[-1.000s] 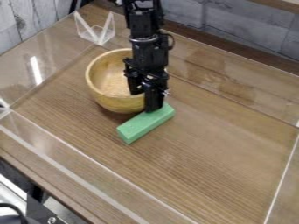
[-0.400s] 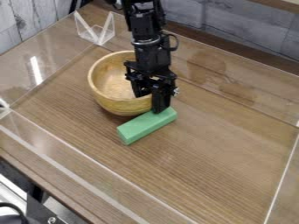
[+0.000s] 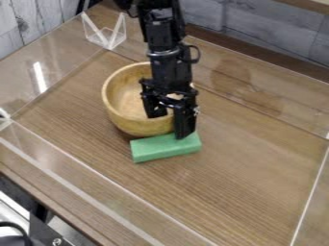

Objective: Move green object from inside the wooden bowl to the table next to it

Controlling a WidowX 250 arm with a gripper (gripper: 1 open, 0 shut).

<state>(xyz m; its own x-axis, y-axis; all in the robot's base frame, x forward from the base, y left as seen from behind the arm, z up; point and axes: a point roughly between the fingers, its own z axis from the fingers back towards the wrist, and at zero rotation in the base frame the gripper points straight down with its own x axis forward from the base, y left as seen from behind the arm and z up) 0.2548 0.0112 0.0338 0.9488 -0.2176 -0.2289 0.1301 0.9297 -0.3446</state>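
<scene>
The green object [image 3: 167, 148], a flat bright-green bar, lies on the table [image 3: 232, 192] right in front of the wooden bowl [image 3: 129, 101], touching or nearly touching its near side. The bowl shows a bare yellowish inside. My black gripper [image 3: 170, 113] hangs from the arm just above the bar's far edge, over the bowl's right rim. Its fingers [image 3: 186, 120] are spread apart with the bowl's rim between them, and they clear the green bar.
Clear acrylic walls [image 3: 38, 154] run around the tabletop's edge. A clear folded stand [image 3: 106, 36] sits at the back left behind the bowl. Open wood surface stretches to the right and front of the bar.
The gripper has moved slightly toward the front. The green bar, lying at an angle on the table before, has turned squarer in front of the bowl.
</scene>
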